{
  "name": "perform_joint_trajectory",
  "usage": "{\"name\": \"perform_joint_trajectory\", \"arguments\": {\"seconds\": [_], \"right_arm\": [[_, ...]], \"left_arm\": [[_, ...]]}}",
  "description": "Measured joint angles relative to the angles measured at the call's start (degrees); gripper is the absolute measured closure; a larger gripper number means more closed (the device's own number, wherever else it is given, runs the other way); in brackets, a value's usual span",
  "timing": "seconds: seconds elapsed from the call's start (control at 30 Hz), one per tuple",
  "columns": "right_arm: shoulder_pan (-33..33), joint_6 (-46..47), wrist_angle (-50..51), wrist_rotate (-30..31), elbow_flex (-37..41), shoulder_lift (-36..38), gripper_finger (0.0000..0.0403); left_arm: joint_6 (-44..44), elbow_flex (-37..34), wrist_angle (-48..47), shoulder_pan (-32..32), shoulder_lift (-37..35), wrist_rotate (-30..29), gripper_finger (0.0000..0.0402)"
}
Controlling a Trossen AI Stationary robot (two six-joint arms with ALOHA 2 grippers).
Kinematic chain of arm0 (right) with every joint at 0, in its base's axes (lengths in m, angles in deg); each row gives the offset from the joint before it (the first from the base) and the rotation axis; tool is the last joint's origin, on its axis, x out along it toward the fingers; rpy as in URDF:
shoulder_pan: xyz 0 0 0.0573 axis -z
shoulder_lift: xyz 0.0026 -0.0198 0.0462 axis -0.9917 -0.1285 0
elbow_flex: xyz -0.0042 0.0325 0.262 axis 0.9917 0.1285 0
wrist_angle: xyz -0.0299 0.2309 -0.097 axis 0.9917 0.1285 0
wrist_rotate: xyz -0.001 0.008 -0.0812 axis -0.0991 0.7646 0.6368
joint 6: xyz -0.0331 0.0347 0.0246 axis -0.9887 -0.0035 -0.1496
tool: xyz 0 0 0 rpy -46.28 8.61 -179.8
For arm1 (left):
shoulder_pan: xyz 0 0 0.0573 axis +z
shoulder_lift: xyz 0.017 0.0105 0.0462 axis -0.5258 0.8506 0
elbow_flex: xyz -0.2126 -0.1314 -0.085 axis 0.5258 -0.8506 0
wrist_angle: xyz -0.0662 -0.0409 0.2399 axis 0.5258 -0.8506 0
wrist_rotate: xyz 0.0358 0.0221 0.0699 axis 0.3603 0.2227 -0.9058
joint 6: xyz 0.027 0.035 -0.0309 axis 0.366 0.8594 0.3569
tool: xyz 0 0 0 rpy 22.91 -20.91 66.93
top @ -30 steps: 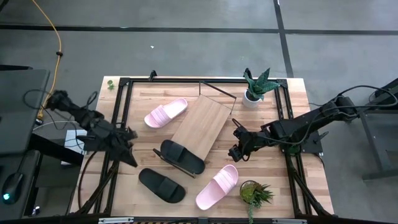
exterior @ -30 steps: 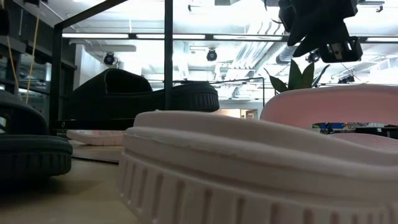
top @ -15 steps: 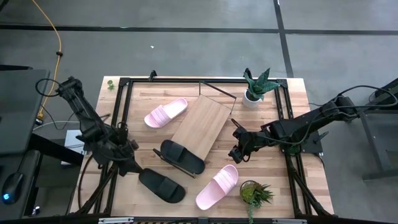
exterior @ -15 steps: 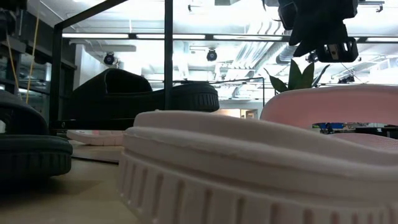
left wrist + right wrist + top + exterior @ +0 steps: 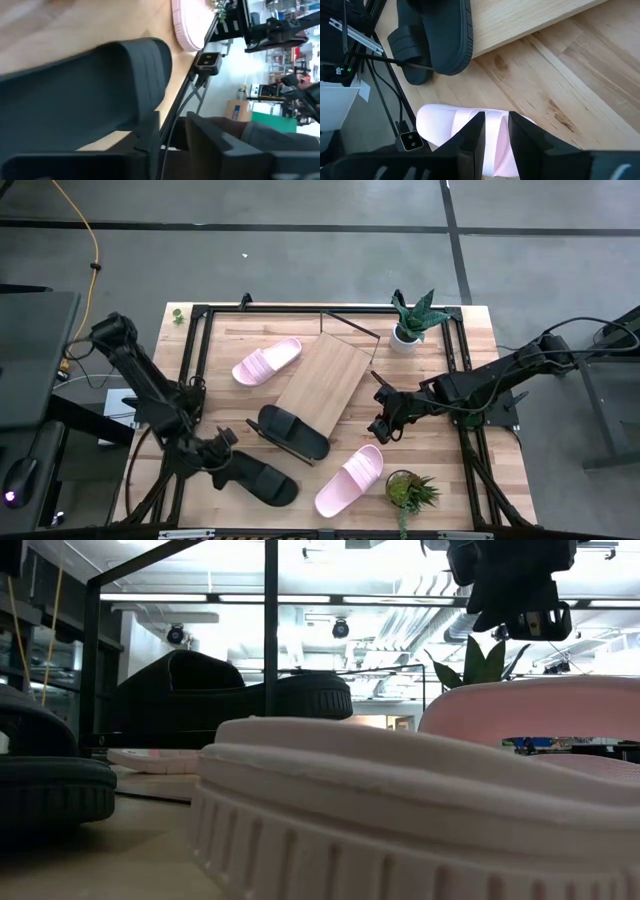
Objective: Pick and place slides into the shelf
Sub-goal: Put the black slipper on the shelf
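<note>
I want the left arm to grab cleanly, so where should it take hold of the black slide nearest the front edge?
Grip the front black slide by its wide raised strap, coming from above with the left gripper by its heel end. The strap arches over the flat sole, so probably one jaw slips under, one over.

We see a light wooden tabletop (image 5: 470,340) edged by a black metal frame (image 5: 300,309), standing on a grey concrete floor (image 5: 300,250) crossed by dark lines. A spiky green plant in a white pot (image 5: 408,325) sits near the table's far right corner, and a second leafy plant in a dark pot (image 5: 407,490) near its front right edge. A yellow cable (image 5: 88,240) trails across the floor at far left. From table height we see bright ceiling lights (image 5: 330,590) and a black upright post (image 5: 271,630).
</note>
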Motion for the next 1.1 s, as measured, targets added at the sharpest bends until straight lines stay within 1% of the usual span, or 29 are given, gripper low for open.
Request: {"name": "perform_joint_trajectory", "arguments": {"seconds": [0.1, 0.2, 0.27, 0.4, 0.63, 0.87, 1.1], "right_arm": [[0.0, -0.37, -0.02, -0.02, 0.0, 0.0, 0.0327], [0.0, -0.45, -0.1, -0.03, 0.0, 0.0, 0.0327], [0.0, -0.45, -0.26, -0.03, 0.0, 0.0, 0.0327], [0.0, -0.45, -0.36, -0.04, 0.0, 0.0, 0.0327], [0.0, -0.39, -0.44, -0.02, 0.0, 0.0, 0.0327], [0.0, -0.8, -0.6, -0.02, 0.0, -0.02, 0.0327], [0.0, -0.93, -0.53, 0.22, 0.0, -0.02, 0.0327]], "left_arm": [[-2.11, 0.0, 1.5, 0.01, 3.26, -0.05, 0.0275], [-5.49, 0.0, 1.53, 0.02, 5.42, -0.27, 0.025], [-7.11, 0.0, 1.83, 0.02, 6.63, -0.33, 0.0237], [-7.76, 0.0, 5.37, 0.02, 9.02, -1.36, 0.022], [-8.3, 0.0, 9.21, 0.97, 12.76, -2.3, 0.0211], [-8.09, 0.0, 12.79, 4.13, 15.82, -0.19, 0.0211], [-3.91, 0.0, 18.56, 6.79, 18.45, 3.37, 0.0211]]}}
